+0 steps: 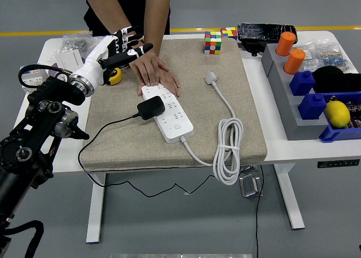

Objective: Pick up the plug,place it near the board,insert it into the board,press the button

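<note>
Already the black plug (151, 107) lies on the white board (168, 112), so plugging it in looks next. Beyond the board's far end, a person's hand (153, 70) steadies it; the left hand (115, 50) hovers spread, empty, and must descend toward the plug.

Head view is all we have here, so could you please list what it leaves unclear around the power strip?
- Black plug: it sits on the power strip, but its body hides the prongs, so full seating cannot be judged.
- Strip's far end: covered by the person's hand.
- Strip's button: too small to read its state.
- Right arm: out of frame.
</note>
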You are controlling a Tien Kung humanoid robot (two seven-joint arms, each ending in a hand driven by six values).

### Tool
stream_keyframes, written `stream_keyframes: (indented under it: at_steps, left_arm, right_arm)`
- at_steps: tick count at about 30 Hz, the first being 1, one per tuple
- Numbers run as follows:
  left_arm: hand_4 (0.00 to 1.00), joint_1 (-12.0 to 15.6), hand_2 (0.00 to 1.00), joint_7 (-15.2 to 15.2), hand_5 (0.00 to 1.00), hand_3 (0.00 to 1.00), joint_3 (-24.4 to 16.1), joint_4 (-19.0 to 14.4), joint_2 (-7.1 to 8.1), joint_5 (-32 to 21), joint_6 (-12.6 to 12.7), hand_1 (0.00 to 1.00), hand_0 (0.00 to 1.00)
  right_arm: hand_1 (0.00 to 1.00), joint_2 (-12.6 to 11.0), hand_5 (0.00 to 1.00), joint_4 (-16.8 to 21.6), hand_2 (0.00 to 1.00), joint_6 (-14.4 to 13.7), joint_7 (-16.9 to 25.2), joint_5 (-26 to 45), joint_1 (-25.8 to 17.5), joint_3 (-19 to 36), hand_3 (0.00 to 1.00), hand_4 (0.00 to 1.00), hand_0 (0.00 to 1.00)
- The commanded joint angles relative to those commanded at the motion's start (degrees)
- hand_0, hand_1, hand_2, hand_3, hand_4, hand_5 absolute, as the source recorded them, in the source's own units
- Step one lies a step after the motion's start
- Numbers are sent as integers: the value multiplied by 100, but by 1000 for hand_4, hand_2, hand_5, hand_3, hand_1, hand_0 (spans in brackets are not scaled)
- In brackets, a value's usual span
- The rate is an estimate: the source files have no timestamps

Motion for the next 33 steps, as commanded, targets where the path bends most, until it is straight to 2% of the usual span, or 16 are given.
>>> stream_keyframes:
  at_steps: [3,4,12,16,19,21,22,25,27,28,33]
  left_arm:
    - [998,-14,932,123,310,950,206,-65,39,689,-76,959,950]
    - [998,-29,877,152,251,911,267,-70,45,912,-129,895,865]
    - [998,-337,860,97,262,910,992,169,111,2849,-734,873,849]
    - [998,-479,851,-3,268,899,1254,456,60,3817,-620,873,855]
    - [998,-549,851,-59,268,899,1283,747,-12,4545,-516,873,855]
    - [998,-578,851,-65,268,899,1279,923,-48,4758,-499,873,855]
    - [998,-594,800,-65,276,852,1281,996,-62,4797,-500,845,835]
    - [998,-627,800,-60,276,852,1283,1224,-107,4840,-484,845,835]
    - [998,-619,800,-58,276,852,1305,1280,-115,4838,-474,845,835]
    - [998,-618,773,-57,311,826,1317,1287,-116,4828,-479,811,806]
    - [998,-635,773,-81,311,826,1383,1361,-172,4721,-479,811,806]
  right_arm:
    - [945,1,998,-2,883,-2,-2,1,-6,-6,918,998,998]
    - [945,2,998,-1,882,-2,-3,-2,-6,-7,918,998,998]
    - [945,-1,998,4,882,-6,-5,-8,32,1,917,998,998]
    - [945,-6,998,2,882,-5,-6,-2,41,-6,917,998,998]
    - [945,-5,998,3,882,-5,-7,-1,46,-7,917,998,998]
    - [945,-6,998,4,882,-6,-7,-5,42,-9,917,998,998]
    - [945,-5,998,2,881,-6,-8,-3,40,-15,917,998,998]
    - [945,-3,998,1,881,-7,-12,-6,37,-20,917,998,998]
    - [945,-3,998,4,881,-10,-13,-16,41,-12,917,998,998]
    - [945,-5,998,5,881,-11,-14,-19,43,-12,917,998,998]
    - [945,-5,998,10,881,-14,-27,-34,57,-7,917,998,998]
